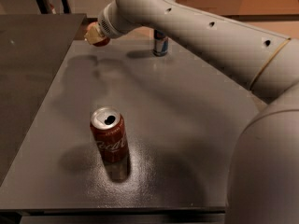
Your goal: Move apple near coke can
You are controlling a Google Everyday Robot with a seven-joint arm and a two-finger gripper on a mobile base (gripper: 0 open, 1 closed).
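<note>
Reaching over the far corner of the bench point(196, 125), the tool point(93, 31) is found at the end of the long white arm point(196, 27), with the apple point(99, 39) set right at its tip. The tip is hidden by the wrist and the apple, so how far the tool is open cannot be told. The apple is judged to be carried, being tight against the tool, but the grip itself is not shown. The coke can point(110, 139) is stood upright, its long axis vertical, well apart from the tool and on the camera side of it, almost straight toward the near edge of the bench. The coming move is judged to turn on that line from tool to can: the apple has to be brought along it and set down just beside the can without the can being knocked. A slimmer blue-and-silver can point(160, 45) is seen beyond the arm, off to one side of the tool and clear of that line.
</note>
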